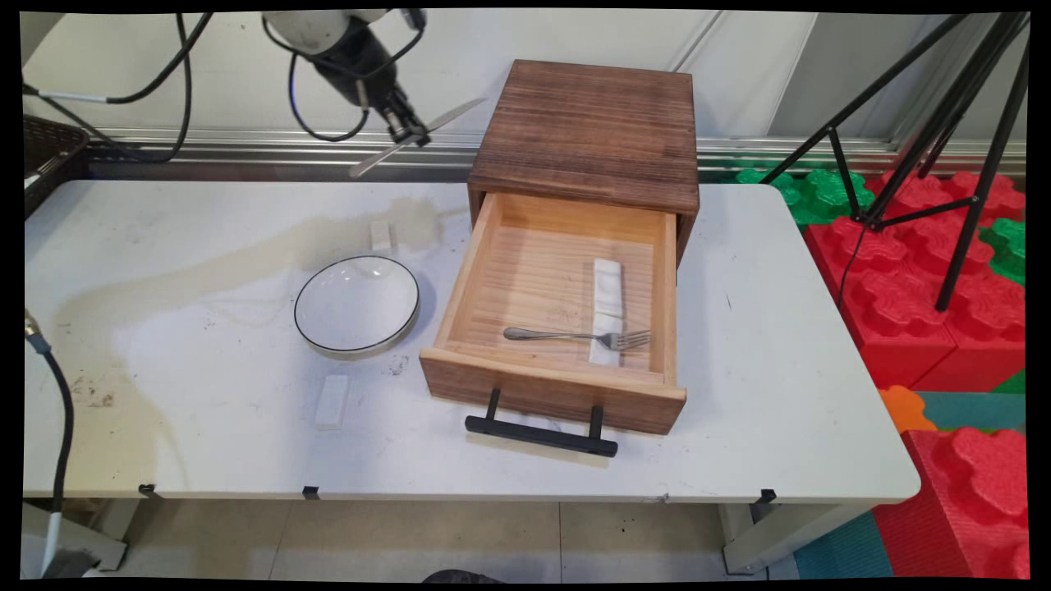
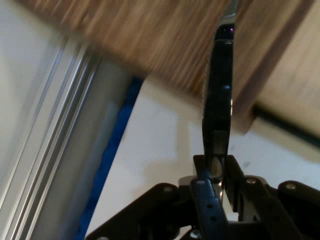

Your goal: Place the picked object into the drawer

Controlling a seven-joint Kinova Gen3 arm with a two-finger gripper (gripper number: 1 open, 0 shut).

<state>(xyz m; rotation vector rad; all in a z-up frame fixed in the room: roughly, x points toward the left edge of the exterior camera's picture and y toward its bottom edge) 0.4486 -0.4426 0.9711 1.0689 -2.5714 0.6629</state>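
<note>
nearest on the white surface (image 1: 205,427) lies a small white block (image 1: 332,401), then a black-rimmed bowl (image 1: 357,304) and a second block (image 1: 380,235) beyond it. to their right stands a wooden box (image 1: 587,131) with its drawer (image 1: 460,287) pulled out; a fork (image 1: 575,336) already rests inside, across a white strip (image 1: 606,308). farthest back, high above the surface and left of the box, the gripper (image 1: 408,131) is clamped on a knife (image 1: 415,137), (image 2: 218,100), held tilted in the air. nothing lies between knife and drawer.
</note>
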